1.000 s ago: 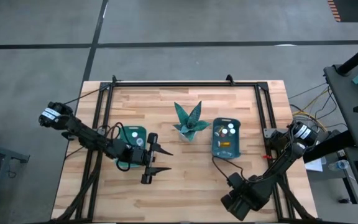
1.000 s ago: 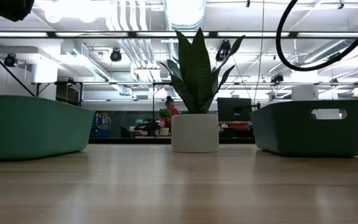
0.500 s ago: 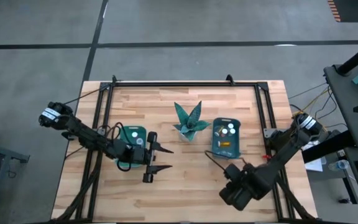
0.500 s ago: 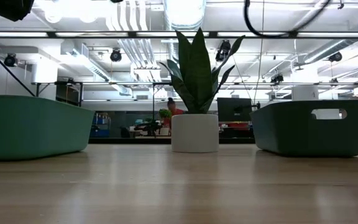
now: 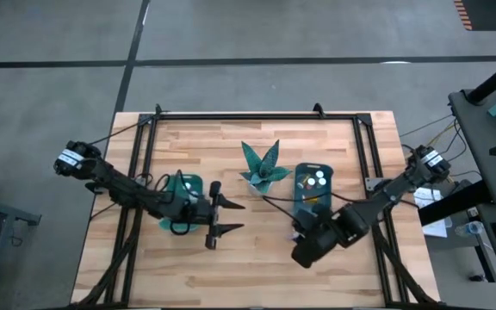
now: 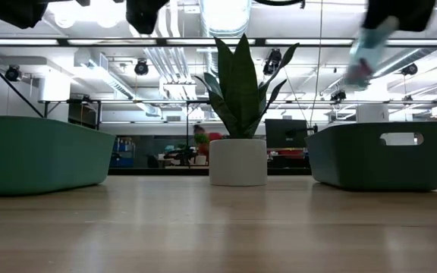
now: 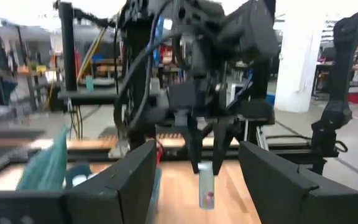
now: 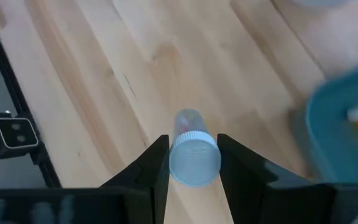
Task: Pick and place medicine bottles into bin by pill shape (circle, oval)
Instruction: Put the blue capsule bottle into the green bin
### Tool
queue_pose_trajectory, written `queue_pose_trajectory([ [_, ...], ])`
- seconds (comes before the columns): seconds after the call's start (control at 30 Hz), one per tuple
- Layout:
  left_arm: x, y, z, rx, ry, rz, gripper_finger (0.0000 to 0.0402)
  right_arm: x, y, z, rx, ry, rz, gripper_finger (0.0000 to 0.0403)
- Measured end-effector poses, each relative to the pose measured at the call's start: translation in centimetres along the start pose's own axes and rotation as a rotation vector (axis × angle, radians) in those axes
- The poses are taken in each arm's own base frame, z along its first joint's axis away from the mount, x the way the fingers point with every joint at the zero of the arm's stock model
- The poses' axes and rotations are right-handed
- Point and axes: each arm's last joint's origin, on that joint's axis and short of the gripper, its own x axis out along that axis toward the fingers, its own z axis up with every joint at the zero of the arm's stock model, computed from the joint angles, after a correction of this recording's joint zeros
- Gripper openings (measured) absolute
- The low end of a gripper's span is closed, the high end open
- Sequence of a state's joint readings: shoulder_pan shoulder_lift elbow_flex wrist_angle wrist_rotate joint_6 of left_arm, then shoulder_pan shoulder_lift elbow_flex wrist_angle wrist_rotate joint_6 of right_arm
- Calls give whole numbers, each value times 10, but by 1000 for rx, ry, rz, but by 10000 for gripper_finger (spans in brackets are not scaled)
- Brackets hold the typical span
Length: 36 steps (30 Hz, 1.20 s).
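The right gripper [image 8: 192,163] pinches a small clear bottle [image 8: 193,149] with a ribbed white round cap between its dark fingers, above the pale wood-plank table [image 5: 257,258], near the right teal bin [image 5: 313,191], which holds more white-capped bottles. The left gripper [image 5: 224,216] hangs with its pointed fingers spread and empty, just beside the left teal bin [image 5: 184,185]

one clear bottle [image 8: 193,149] with a pale cap — held above the tabletop's near right part — others [image 5: 315,182] lie in the right bin.
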<state>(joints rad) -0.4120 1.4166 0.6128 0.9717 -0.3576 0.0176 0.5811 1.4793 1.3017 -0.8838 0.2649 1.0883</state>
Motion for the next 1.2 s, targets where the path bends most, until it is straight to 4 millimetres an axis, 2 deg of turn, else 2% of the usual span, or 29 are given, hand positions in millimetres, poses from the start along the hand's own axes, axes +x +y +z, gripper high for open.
queue_pose_trajectory([
  [0.23,8,1,-7,-55,171,14,212,10,-5,26,-134,-63,28,111],
  [0.4,8,0,-16,-121,312,25,212,11,-2,41,-205,-147,99,111],
  [0.77,7,0,-20,-182,330,10,212,7,6,66,-316,-331,213,111],
  [1.2,11,-2,-24,-188,326,-9,212,8,2,77,-351,-372,211,111],
])
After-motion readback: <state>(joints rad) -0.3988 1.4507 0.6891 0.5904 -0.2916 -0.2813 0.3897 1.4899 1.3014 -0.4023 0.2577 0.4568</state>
